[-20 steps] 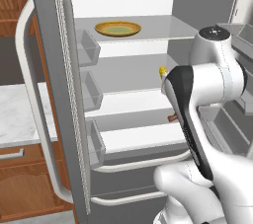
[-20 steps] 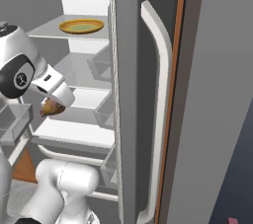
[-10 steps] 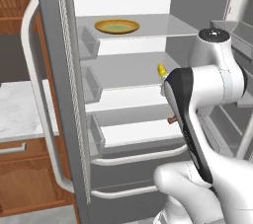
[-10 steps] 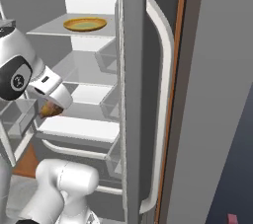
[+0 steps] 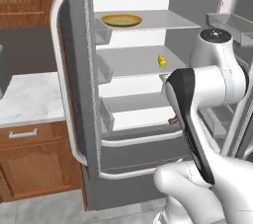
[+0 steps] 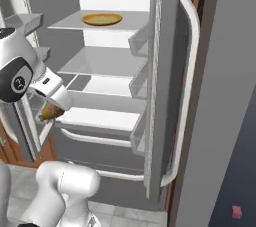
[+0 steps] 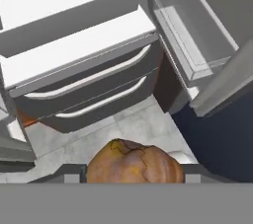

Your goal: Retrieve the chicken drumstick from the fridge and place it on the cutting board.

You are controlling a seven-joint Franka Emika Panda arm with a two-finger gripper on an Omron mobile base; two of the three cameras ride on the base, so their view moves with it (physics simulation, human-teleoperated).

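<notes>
Left base view: the tall grey-silver fridge (image 5: 79, 119) is seen open, a round yellow plate (image 5: 121, 19) resting on its top shelf. Right base view: the golden-brown roasted chicken drumstick (image 6: 49, 113) is gripped by the gripper (image 6: 50, 112) before the lower shelves. Hand view: the drumstick (image 7: 134, 165) is clamped between the jaws above the drawers.

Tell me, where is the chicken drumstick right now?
The chicken drumstick sits in the pincer, at the left of the right base view, before the open fridge's lower shelf.

In the fridge (image 5: 148, 114), a yellow plate (image 5: 121, 19) lies on the top shelf (image 5: 158, 19), a small yellow item (image 5: 161, 61) below.
</notes>
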